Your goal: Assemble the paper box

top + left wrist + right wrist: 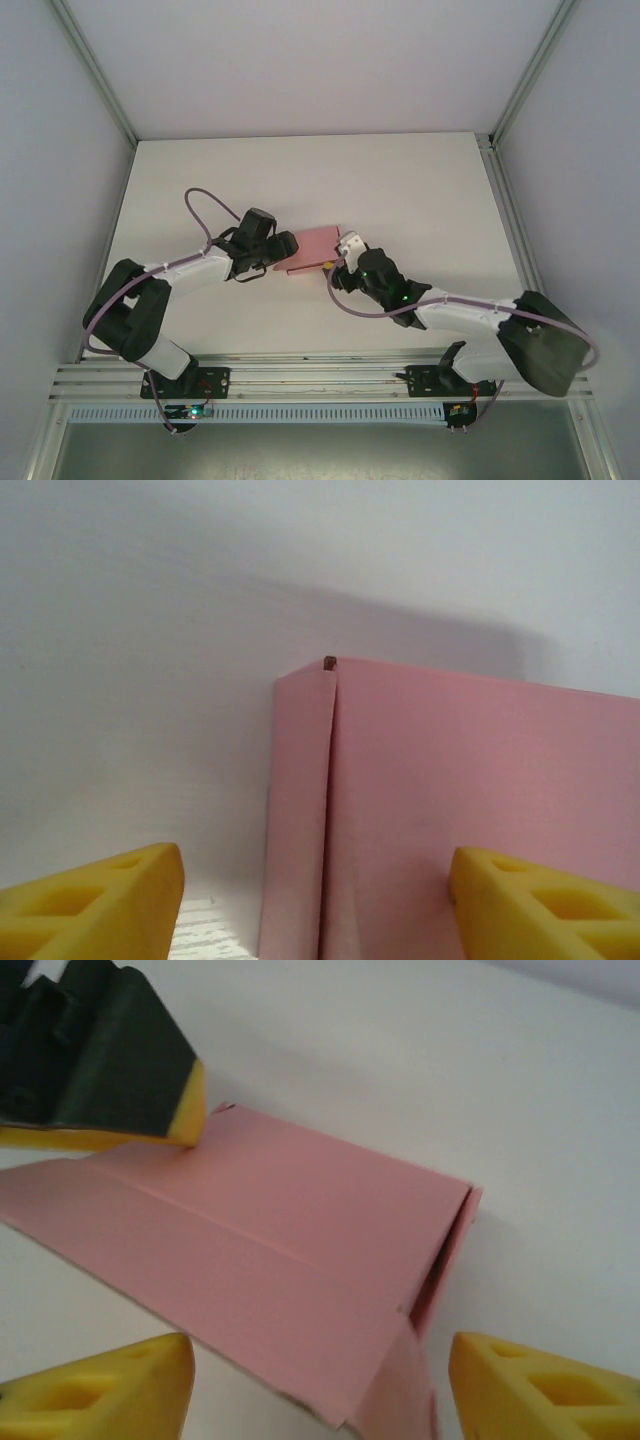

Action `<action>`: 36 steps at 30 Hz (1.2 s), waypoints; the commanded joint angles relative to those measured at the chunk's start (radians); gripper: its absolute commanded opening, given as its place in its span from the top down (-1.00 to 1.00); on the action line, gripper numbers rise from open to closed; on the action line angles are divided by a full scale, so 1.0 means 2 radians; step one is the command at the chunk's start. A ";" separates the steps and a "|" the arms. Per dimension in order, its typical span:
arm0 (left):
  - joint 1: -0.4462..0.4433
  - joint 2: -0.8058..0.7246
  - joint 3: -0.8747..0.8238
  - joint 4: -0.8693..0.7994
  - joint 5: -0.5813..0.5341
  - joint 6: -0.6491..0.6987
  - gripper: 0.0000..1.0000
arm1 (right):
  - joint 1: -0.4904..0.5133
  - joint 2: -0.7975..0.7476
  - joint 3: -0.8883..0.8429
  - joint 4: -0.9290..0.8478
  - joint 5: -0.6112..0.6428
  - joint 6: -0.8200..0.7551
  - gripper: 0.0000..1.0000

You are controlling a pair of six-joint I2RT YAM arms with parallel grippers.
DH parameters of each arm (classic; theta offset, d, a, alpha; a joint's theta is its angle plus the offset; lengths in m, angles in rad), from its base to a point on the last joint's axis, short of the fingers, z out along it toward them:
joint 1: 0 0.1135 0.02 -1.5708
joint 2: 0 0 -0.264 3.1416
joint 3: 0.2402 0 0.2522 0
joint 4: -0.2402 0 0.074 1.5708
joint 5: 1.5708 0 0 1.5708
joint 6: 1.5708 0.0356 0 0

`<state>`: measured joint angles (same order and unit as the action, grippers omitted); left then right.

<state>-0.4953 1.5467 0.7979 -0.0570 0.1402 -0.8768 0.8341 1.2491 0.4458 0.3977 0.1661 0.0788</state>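
Top external: left end effector (283,248) at paper box (315,248) edge.

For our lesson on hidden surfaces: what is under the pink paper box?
White table shows around the partly assembled paper box lying on it. The patch beneath, and its folded inside, are covered.

Paper box (314,247) between left gripper (284,248) and right gripper (346,246); open table (300,170) beyond.

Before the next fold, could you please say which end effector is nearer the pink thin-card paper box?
Left, narrowly: the left end effector touches the pink card box at its left edge; the right end effector straddles the right corner.
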 commanded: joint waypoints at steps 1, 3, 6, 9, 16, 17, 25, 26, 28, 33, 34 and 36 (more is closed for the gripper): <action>0.001 0.019 -0.007 -0.009 0.005 0.013 -0.24 | 0.005 -0.052 -0.024 -0.076 -0.025 0.007 -0.70; 0.001 0.027 -0.004 -0.009 0.005 0.015 -0.15 | 0.004 -0.091 -0.041 -0.104 -0.019 0.011 -0.96; 0.001 0.040 0.001 -0.007 0.009 0.017 -0.09 | -0.001 -0.146 -0.066 -0.114 -0.011 0.020 -0.96; 0.001 0.056 0.010 -0.012 0.012 0.025 0.00 | -0.020 -0.180 -0.075 -0.102 0.001 0.033 -0.96; 0.002 0.074 0.008 0.008 0.029 0.037 0.16 | -0.094 -0.162 -0.043 -0.088 -0.066 0.053 -0.96; 0.002 0.075 0.005 0.013 0.032 0.036 0.17 | -0.104 -0.152 -0.040 -0.082 -0.070 0.061 -0.96; 0.021 0.078 -0.023 0.076 0.105 0.035 0.31 | -0.175 -0.066 -0.008 -0.050 -0.150 0.122 -0.96; 0.027 0.078 -0.025 0.085 0.119 0.033 0.32 | -0.183 -0.053 -0.001 -0.049 -0.168 0.132 -0.96; 0.035 0.077 -0.032 0.104 0.146 0.033 0.38 | -0.200 -0.026 0.013 -0.041 -0.220 0.150 -0.96; 0.048 0.067 -0.044 0.134 0.189 0.034 0.55 | -0.222 0.043 0.062 -0.062 -0.301 0.168 -0.96; 0.051 0.065 -0.049 0.139 0.193 0.035 0.63 | -0.229 0.057 0.075 -0.077 -0.313 0.170 -0.97; 0.058 0.060 -0.062 0.155 0.199 0.028 0.68 | -0.239 0.081 0.091 -0.092 -0.333 0.178 -0.96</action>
<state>-0.3969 1.6672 0.7200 0.2428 0.4850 -0.8204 0.3817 1.3670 0.5739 0.2562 -0.3714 0.3882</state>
